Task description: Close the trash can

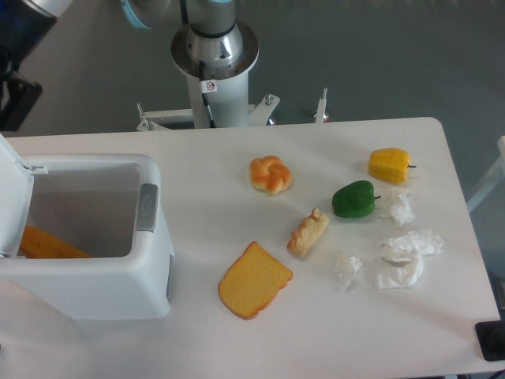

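Standing at the left edge of the bench (237, 339), the trash can (102, 284) is open, its lid (12, 197) raised on the left side and its grey latch tab (147, 208) facing right (an orange item (47, 245) lies inside). The gripper (14, 99) shows only as a dark sliver at the frame's upper left corner; whether the jaws are released or clenched cannot be told. A bread slice (254, 280) lies near the bench's middle, a green pepper (353, 199) toward the right edge, crumpled paper (404, 260) just below it.
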Controlling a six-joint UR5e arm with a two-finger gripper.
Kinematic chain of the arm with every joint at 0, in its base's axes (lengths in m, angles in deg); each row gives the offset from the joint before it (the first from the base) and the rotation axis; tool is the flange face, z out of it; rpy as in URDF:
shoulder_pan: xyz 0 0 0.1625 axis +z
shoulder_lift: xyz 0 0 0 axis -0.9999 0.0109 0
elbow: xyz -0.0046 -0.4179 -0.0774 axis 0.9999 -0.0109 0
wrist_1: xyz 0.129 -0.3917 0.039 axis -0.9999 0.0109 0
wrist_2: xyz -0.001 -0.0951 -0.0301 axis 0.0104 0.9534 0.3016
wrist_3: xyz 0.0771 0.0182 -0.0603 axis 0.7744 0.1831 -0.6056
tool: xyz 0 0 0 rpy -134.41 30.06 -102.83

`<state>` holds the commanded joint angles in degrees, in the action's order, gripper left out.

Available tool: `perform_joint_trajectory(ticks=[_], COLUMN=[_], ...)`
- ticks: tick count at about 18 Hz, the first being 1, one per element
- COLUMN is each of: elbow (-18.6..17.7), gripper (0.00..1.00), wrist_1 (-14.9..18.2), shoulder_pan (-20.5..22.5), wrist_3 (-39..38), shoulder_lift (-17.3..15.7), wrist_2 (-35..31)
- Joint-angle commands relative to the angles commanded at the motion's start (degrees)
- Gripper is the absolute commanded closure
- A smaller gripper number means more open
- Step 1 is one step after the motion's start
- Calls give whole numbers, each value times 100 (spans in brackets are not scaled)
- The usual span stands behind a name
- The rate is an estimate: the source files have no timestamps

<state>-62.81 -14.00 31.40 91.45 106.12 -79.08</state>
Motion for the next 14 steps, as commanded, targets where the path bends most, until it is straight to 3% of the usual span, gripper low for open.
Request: perform_joint_trajectory(ticks=[14], elbow=[-105], gripper=[0], wrist_1=[0], shoulder_pan=[-431], wrist_3=[-202], shoulder_lift=[62], wrist_2=[246])
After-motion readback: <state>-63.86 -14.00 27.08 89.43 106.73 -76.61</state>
